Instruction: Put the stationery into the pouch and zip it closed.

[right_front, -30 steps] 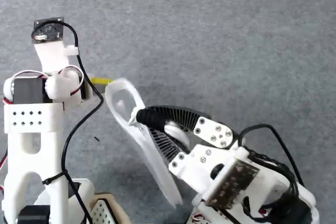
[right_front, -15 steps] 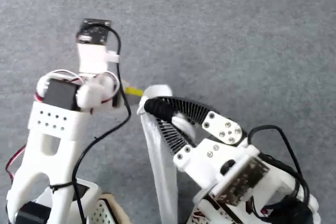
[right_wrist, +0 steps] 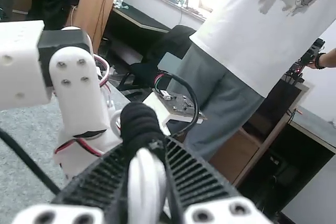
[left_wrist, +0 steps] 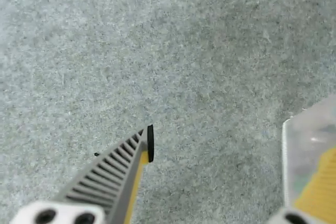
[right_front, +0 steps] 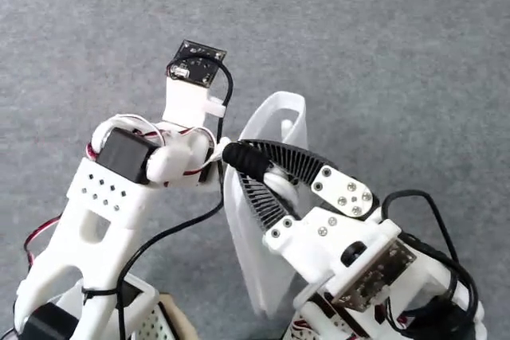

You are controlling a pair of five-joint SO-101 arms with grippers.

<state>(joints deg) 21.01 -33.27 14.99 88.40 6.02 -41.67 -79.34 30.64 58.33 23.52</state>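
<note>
The pouch (right_front: 275, 129) is translucent white and hangs lifted off the table, its long side running down toward the front edge. My right gripper (right_front: 239, 158), with black ribbed fingers, is shut on the black-wrapped pull tied to the pouch. My left arm's wrist (right_front: 171, 157) sits just left of that grip. In the left wrist view, my left gripper (left_wrist: 218, 145) is open over bare table. One ribbed finger (left_wrist: 137, 153) has a yellow inner face. The pouch's edge (left_wrist: 307, 129) is on the other side, and the other finger, yellow too, is in front of it.
A grey felt-like cover (right_front: 398, 61) spreads over the table, with free room to the right and the far side. The arms' bases and a perforated board (right_front: 151, 320) crowd the front edge.
My left arm has swung right until its wrist is beside the pouch. The right gripper has turned the pouch, so its top now points up and to the right.
</note>
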